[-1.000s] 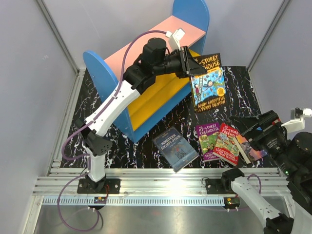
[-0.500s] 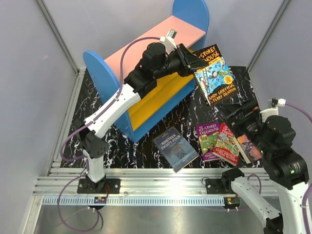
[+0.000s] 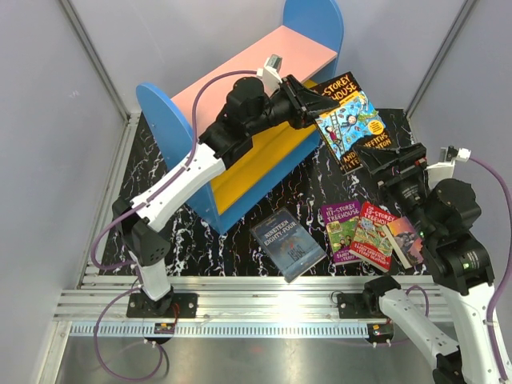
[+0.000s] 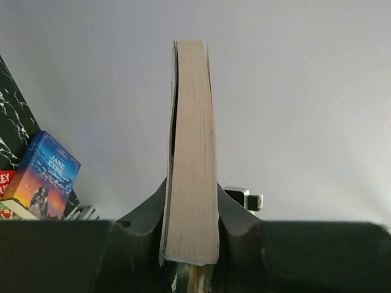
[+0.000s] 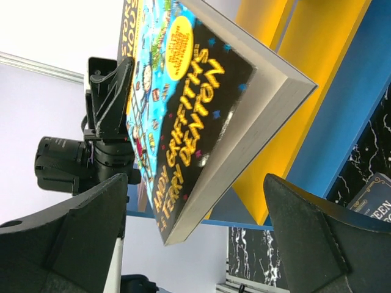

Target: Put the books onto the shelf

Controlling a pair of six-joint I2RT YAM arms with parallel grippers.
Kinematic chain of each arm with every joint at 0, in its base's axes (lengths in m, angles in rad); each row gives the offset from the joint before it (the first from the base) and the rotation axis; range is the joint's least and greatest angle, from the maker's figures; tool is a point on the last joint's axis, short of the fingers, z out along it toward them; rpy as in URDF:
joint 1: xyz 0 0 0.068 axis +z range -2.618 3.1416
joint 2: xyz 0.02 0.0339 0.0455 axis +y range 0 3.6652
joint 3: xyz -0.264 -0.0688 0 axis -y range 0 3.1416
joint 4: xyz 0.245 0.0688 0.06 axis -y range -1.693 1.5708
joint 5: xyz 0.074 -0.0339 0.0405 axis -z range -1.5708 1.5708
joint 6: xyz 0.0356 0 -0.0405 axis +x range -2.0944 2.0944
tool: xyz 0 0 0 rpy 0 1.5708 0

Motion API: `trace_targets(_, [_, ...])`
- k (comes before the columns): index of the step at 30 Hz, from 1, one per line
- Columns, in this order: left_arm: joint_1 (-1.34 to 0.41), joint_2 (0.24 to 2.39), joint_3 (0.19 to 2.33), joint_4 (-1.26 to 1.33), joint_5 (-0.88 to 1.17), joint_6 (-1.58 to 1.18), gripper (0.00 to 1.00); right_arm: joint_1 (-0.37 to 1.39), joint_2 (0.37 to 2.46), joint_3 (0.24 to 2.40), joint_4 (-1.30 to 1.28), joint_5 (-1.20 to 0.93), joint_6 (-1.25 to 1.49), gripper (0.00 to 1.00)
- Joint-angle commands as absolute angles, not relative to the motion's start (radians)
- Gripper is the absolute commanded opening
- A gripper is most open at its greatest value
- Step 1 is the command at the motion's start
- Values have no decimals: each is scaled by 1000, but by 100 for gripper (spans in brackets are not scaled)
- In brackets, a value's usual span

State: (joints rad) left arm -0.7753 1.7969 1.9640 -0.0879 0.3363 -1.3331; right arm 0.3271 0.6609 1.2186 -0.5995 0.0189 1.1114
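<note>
The left gripper (image 3: 310, 98) was clamped on one edge of the teal Treehouse book (image 3: 352, 120), which was held in the air beyond its fingertips, beside the shelf (image 3: 240, 76). The right gripper (image 3: 392, 156) was fully spread, with the book's lower corner just ahead of its fingers.
</note>
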Motion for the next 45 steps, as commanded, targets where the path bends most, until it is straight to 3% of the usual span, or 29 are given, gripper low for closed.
trace_targets(1, [-782, 1727, 1959, 89, 331, -1426, 0, 331, 683, 1230, -499, 44, 1141, 100])
trace_targets(4, [-782, 1713, 1908, 137, 334, -1465, 0, 331, 703, 1262, -494, 63, 1126, 97])
trace_targets(7, [-787, 1694, 1875, 141, 339, -1466, 0, 331, 721, 1299, -505, 87, 1098, 83])
trace_targets(9, [-790, 1680, 1853, 147, 337, -1471, 0, 331, 732, 1325, -506, 95, 1088, 64])
trace_targets(11, [-796, 1664, 1848, 138, 333, -1459, 0, 331, 745, 1344, -512, 104, 1074, 33])
trace_targets(14, [-801, 1661, 1864, 126, 345, -1440, 0, 331, 800, 1411, -541, 124, 1045, 3])
trace_targets(15, [-802, 1661, 1871, 111, 351, -1422, 0, 331, 814, 1449, -551, 126, 1022, 0])
trace_targets(18, [-804, 1663, 1931, 28, 371, -1355, 0, 331, 879, 1546, -578, 135, 986, 0])
trace_targets(19, [-804, 1664, 1951, 3, 380, -1330, 8, 331, 893, 1571, -580, 133, 954, 0])
trace_targets(21, [-804, 1660, 2015, -97, 394, -1245, 36, 331, 945, 1647, -592, 135, 916, 0])
trace_targets(22, [-804, 1657, 2029, -136, 394, -1217, 56, 331, 962, 1673, -591, 137, 901, 0])
trace_targets(25, [-804, 1609, 2045, -259, 362, -1122, 81, 330, 1031, 1770, -580, 146, 865, 0])
trace_targets(26, [-802, 1595, 2046, -293, 345, -1097, 99, 330, 1075, 1799, -575, 155, 865, 0])
trace_targets(35, [-804, 1419, 1960, -475, 203, -945, 99, 275, 1547, 2382, -614, -61, 885, 0])
trace_targets(39, [-807, 1342, 1922, -572, 140, -878, 99, 152, 1601, 2286, -452, -260, 1047, 0])
trace_targets(42, [-805, 1281, 1865, -612, 100, -858, 99, 42, 1685, 2145, -119, -510, 1275, 0])
trace_targets(45, [-810, 1221, 1803, -617, 68, -861, 99, 12, 1885, 2299, -52, -651, 1358, 0])
